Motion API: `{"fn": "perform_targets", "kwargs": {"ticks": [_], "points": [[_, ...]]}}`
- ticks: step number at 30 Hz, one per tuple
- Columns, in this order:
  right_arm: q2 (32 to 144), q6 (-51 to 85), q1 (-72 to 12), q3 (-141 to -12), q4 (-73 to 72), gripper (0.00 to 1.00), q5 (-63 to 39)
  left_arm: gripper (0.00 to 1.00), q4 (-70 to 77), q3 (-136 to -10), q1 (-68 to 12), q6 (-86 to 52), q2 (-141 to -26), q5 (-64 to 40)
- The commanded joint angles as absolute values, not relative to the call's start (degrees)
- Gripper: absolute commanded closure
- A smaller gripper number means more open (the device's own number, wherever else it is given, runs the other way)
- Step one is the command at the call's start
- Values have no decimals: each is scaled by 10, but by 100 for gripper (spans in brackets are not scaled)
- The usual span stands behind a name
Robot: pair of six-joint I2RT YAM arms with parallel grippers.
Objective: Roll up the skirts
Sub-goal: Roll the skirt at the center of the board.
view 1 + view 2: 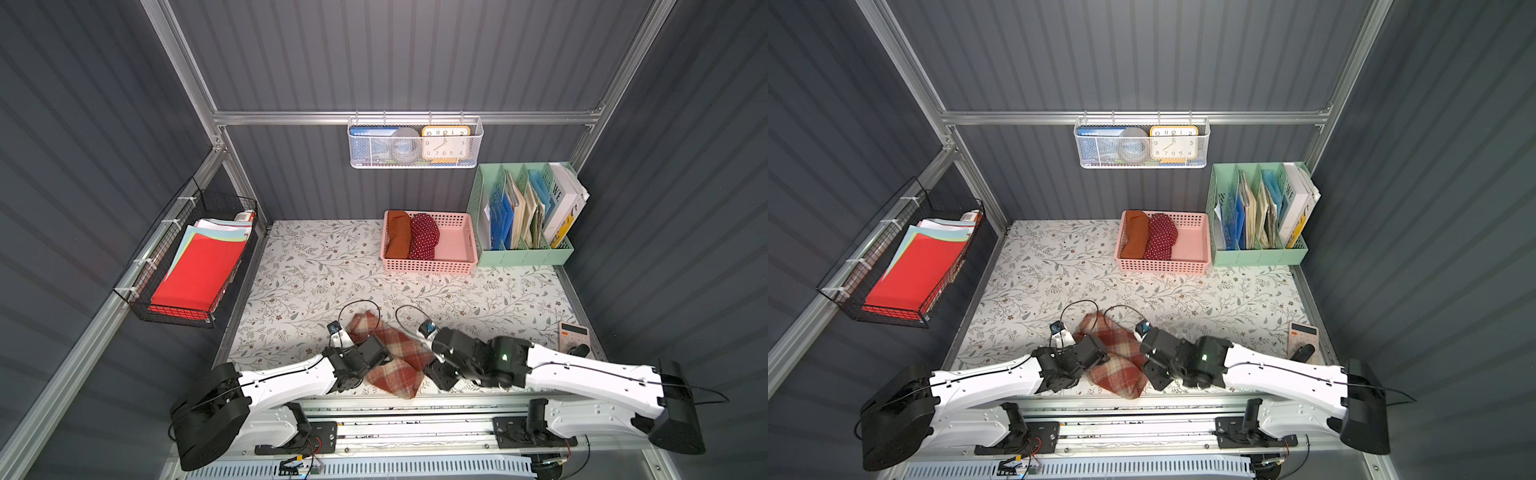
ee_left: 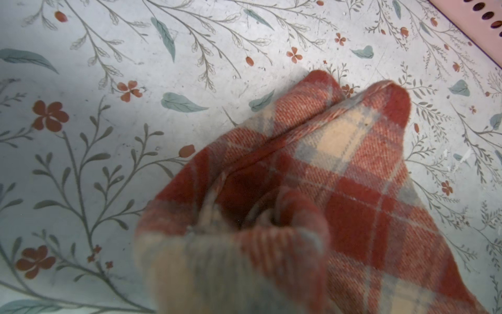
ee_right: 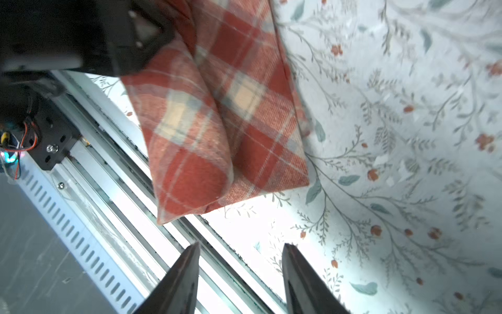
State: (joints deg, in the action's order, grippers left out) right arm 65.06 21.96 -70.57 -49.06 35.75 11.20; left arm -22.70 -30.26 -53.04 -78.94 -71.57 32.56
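The red-and-cream plaid skirt (image 1: pixel 392 368) (image 1: pixel 1117 368) lies partly rolled near the table's front edge, one corner over the edge. My left gripper (image 1: pixel 380 357) (image 1: pixel 1098 355) is at its left side; bunched plaid cloth (image 2: pixel 339 176) covers the jaws, and it looks shut on the skirt. My right gripper (image 3: pixel 240 250) (image 1: pixel 436 376) hovers open just right of the skirt (image 3: pixel 217 122), with nothing between its fingers. The rust-orange skirt (image 1: pixel 397 235) and the polka-dot skirt (image 1: pixel 424 237) lie rolled in the pink basket (image 1: pixel 428 266) at the back.
A green file organiser (image 1: pixel 523 253) stands right of the pink basket. A calculator (image 1: pixel 573 334) lies at the table's right edge. A black wire basket (image 1: pixel 141 307) of red paper hangs on the left wall. The metal rail (image 1: pixel 415 405) runs along the front.
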Motion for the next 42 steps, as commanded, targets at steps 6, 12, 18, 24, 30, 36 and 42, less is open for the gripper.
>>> {"fn": "perform_targets", "kwargs": {"ticks": [6,12,18,24,30,36,42], "points": [[746,207,-930,-528,449,29,416,100,-212,-336,-522,-734,-733,252],[915,226,-1018,-614,480,8,566,100,-198,-348,-509,-720,-742,218],[1023,177,-1021,-684,436,4,597,100,-193,-363,-509,-712,-763,215],[1120,181,-977,-729,457,2,578,100,-190,-366,-509,-709,-770,207],[1179,204,-941,-758,486,1,607,100,-193,-362,-509,-716,-760,206],[1225,205,-905,-780,480,2,600,100,-178,-359,-509,-725,-771,194],[1246,244,-872,-786,491,8,607,100,-184,-361,-509,-728,-767,194]]}}
